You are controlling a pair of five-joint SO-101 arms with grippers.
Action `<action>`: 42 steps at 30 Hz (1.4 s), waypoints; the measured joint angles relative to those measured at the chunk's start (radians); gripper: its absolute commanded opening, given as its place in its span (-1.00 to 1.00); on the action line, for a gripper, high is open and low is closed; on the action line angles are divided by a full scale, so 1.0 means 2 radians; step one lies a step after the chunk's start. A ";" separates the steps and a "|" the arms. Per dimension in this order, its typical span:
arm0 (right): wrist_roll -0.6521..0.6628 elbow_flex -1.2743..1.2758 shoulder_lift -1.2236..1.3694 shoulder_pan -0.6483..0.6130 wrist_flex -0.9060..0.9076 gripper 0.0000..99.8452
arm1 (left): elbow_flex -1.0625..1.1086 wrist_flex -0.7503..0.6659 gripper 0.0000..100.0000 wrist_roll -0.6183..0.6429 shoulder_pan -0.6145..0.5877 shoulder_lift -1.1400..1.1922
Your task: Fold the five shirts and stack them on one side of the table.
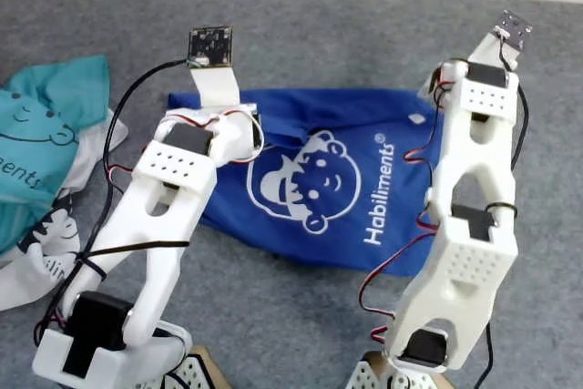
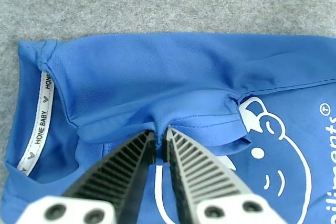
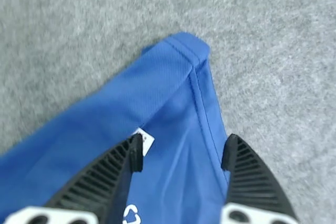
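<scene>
A blue shirt [image 1: 346,198] with a white bear print lies spread on the grey table, partly folded. My left gripper [image 2: 160,137] is shut on a puckered fold of the blue shirt [image 2: 157,77] close to its collar, beside the white neck label [image 2: 39,119]. My right gripper [image 3: 184,148] stands open just above a corner of the blue shirt [image 3: 173,93], one finger by a small white tag [image 3: 146,139]. In the high view the left arm [image 1: 173,189] covers the shirt's left end and the right arm [image 1: 469,189] its right end.
A crumpled teal shirt [image 1: 46,134] lies at the table's left edge on top of a white shirt [image 1: 36,261]. Grey table surface [image 1: 364,43] lies bare behind the blue shirt and in front of it between the arm bases.
</scene>
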 measured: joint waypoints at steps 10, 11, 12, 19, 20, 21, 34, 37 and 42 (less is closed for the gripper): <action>-0.005 -0.025 0.056 0.000 0.010 -0.52 | 0.000 -0.002 -0.91 0.000 -0.018 0.000; -0.005 -0.025 0.060 0.000 0.010 -0.52 | 0.000 -0.002 -0.91 0.000 -0.021 0.000; -0.005 -0.025 0.063 0.000 0.010 -0.52 | 0.000 -0.003 -0.91 0.000 -0.023 0.000; -0.005 -0.025 0.064 0.000 -0.017 -0.52 | 0.002 -0.003 -0.91 -0.001 -0.038 0.000; -0.005 -0.025 0.064 0.002 -0.024 -0.52 | 0.002 -0.003 -0.91 -0.001 -0.041 0.000; -0.005 -0.025 0.064 0.003 -0.031 -0.52 | 0.002 -0.003 -0.90 0.000 -0.044 0.000; -0.005 -0.028 0.094 0.012 -0.048 -0.65 | 0.002 -0.030 -0.90 -0.001 -0.089 0.039; -0.005 -0.031 0.095 0.012 -0.055 -0.81 | 0.002 -0.030 -0.90 -0.001 -0.089 0.039; -0.005 -0.043 0.094 0.011 -0.059 -0.86 | 0.002 -0.030 -0.90 -0.001 -0.089 0.039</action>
